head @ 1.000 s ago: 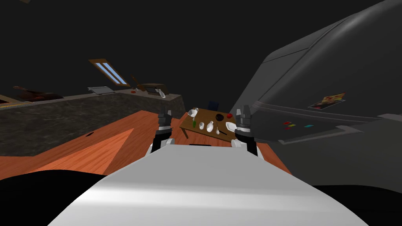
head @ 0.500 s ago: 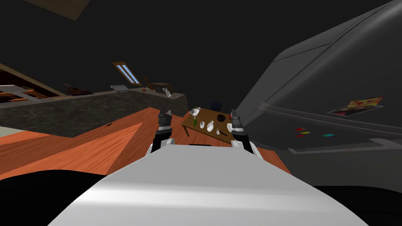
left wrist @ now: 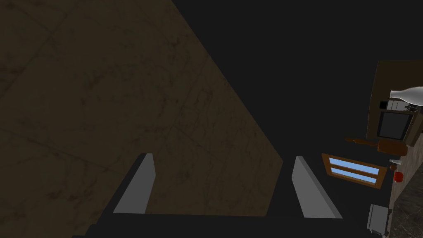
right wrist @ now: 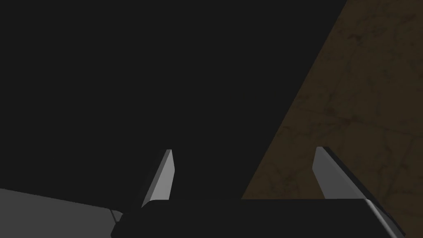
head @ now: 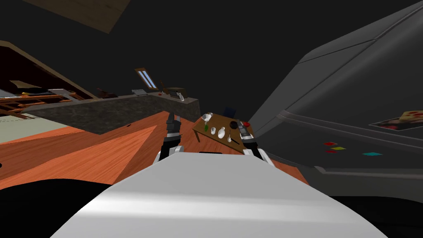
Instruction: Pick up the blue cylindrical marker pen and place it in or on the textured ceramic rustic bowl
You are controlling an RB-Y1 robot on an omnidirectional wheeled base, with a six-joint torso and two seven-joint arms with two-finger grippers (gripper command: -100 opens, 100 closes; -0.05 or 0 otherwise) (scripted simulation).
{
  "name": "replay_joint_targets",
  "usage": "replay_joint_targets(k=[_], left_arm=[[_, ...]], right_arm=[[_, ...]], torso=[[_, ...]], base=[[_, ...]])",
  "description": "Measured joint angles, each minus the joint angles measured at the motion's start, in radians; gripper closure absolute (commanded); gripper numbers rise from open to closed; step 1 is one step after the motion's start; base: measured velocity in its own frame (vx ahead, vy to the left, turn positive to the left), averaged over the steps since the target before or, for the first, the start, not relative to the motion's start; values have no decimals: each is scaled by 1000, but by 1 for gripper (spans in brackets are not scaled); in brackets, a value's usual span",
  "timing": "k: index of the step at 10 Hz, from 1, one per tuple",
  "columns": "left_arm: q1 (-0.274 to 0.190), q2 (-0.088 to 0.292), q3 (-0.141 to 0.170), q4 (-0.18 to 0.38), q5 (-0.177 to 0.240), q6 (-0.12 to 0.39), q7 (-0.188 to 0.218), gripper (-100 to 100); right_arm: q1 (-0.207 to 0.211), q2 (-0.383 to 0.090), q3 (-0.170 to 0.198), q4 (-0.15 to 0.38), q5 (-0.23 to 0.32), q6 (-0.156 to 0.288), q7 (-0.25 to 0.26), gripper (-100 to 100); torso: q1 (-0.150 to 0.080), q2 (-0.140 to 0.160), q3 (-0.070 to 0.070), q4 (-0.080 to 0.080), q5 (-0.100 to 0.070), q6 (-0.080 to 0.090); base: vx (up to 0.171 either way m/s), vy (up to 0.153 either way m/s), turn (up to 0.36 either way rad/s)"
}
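Observation:
A small wooden table (head: 201, 130) stands ahead on the floor, a short way beyond both hands. On it lie several white dishes, a green item (head: 205, 128), a dark round bowl (head: 234, 124) and a red item (head: 246, 123). A thin dark pen-like stick (head: 234, 141) lies at the table's near right edge; its colour is unclear. My right gripper (head: 242, 130) (right wrist: 248, 175) hangs in front of that right edge, open and empty. Left of the table, over the floor, my left gripper (head: 173, 120) (left wrist: 225, 186) is raised, open and empty too.
A big dark fridge (head: 351, 103) with coloured magnets fills the right side close to the table. A long counter with a dark stone front (head: 115, 111) runs along the left, carrying a microwave (head: 175, 91). Orange wooden floor (head: 103, 148) lies between counter and table.
The whole head view has swung: counter and window slid right, the fridge magnets moved right. My right hand has come lower and inward, now before the table's right edge. Left hand unchanged.

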Motion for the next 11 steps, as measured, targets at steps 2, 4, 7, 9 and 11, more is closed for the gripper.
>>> replay_joint_targets(k=[2, 4, 7, 9, 11], left_arm=[[0, 0, 0, 0, 0, 0, 0, 0], [0, 0, 0, 0, 0, 0, 0, 0], [0, 0, 0, 0, 0, 0, 0, 0], [0, 0, 0, 0, 0, 0, 0, 0], [0, 0, 0, 0, 0, 0, 0, 0]], right_arm=[[-6, -29, 7, 52, 24, -5, 21, -100], [-22, -73, 26, 108, 64, 11, 50, -100], [-40, -117, 41, 186, 100, 17, 79, -100], [-53, -137, 59, 239, 130, 20, 106, -100], [-52, -168, 72, 275, 156, 28, 124, -100]], torso=[[0, 0, 0, 0, 0, 0], [-1, 0, 0, 0, 0, 0], [1, 0, 0, 0, 0, 0], [1, 0, 0, 0, 0, 0], [1, 0, 0, 0, 0, 0]], base=[[-29, -33, 127], [-38, -47, 155], [-34, -24, 128], [-29, -18, 111], [-28, -19, 101]])
